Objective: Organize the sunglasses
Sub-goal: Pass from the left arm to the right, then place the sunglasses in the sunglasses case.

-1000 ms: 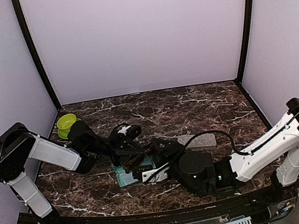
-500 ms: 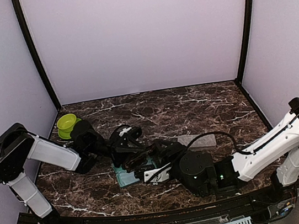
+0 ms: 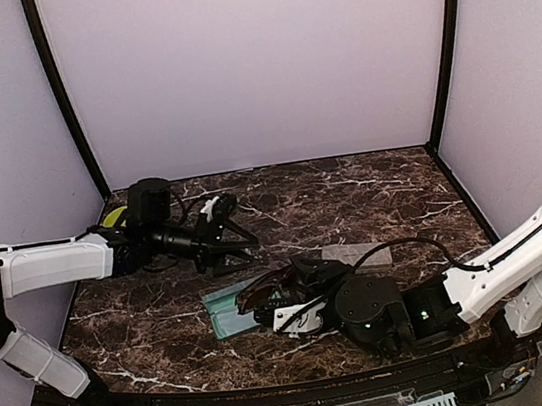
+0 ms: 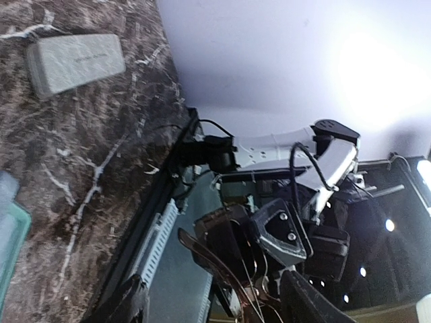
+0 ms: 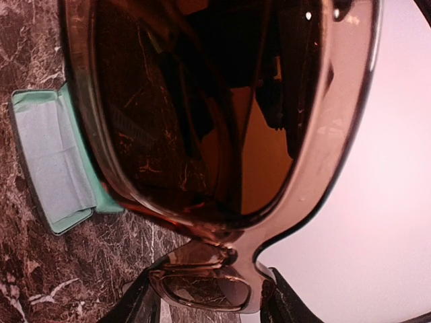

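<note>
The sunglasses [image 3: 268, 286] with dark reddish-brown lenses are held by my right gripper [image 3: 285, 300] just right of a teal case [image 3: 228, 312] lined with a light-blue cloth. In the right wrist view the lenses [image 5: 202, 101] fill the frame, and the gripper [image 5: 205, 296] is shut on the frame near the bridge. My left gripper [image 3: 223, 235] is open and empty, up and to the left of them. In its view [image 4: 215, 296] the sunglasses [image 4: 222, 262] show between its spread fingers, farther off. The purple-tinted pair is out of view.
A closed grey case [image 3: 359, 254] lies right of centre and also shows in the left wrist view [image 4: 74, 60]. A green bowl [image 3: 117, 221] sits at the far left, behind the left arm. The teal case [image 5: 54, 168] lies flat on the marble top.
My left gripper has let go of the sunglasses and drawn back toward the far wall, now open. My right gripper keeps hold of the sunglasses and has shifted slightly right.
</note>
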Robot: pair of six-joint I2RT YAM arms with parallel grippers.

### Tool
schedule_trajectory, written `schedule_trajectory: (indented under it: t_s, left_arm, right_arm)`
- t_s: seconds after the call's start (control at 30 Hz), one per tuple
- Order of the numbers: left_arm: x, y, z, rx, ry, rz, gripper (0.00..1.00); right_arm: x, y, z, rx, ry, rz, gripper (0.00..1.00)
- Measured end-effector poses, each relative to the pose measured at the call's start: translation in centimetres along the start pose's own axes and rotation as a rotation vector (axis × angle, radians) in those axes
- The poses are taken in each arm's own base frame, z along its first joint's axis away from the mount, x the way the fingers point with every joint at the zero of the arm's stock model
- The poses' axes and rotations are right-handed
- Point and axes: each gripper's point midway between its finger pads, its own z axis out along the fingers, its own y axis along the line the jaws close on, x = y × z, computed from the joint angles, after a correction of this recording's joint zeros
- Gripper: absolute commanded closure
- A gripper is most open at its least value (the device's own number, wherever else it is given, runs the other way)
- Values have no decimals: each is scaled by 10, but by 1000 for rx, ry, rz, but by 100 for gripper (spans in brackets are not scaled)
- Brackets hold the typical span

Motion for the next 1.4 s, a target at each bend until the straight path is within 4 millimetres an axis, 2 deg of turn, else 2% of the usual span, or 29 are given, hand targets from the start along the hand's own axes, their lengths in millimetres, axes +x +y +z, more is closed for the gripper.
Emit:
schedule_trajectory:
  t_s: [0.17, 0.27, 0.43, 0.67, 0.8, 1.0, 1.1, 1.23, 1.4]
  left_arm:
    - [-20, 6, -17, -157, -106, 76, 31]
    - [-36, 0, -33, -249, -182, 153, 31]
    - [-55, -9, -57, -389, -294, 274, 31]
    - [-60, -13, -89, -552, -406, 388, 31]
    - [-63, -22, -114, -648, -497, 459, 30]
    - [-66, -33, -136, -721, -580, 519, 30]
    - [-64, -35, -141, -732, -600, 533, 30]
    - [-64, -33, -143, -746, -605, 540, 29]
    - [-64, -33, -146, -762, -613, 551, 29]
  right_arm:
    - [-1, 12, -2, -124, 18, 44, 70]
    - [-5, 13, -1, -197, 25, 87, 71]
    - [-8, 20, 16, -319, 69, 135, 73]
    - [-5, 71, 47, -501, 181, 58, 74]
    - [-4, 93, 57, -595, 222, 20, 70]
    - [-13, 104, 77, -675, 264, -7, 70]
    - [-16, 111, 88, -706, 287, -22, 72]
    - [-8, 122, 95, -746, 336, -55, 72]
    - [6, 130, 94, -784, 388, -92, 71]
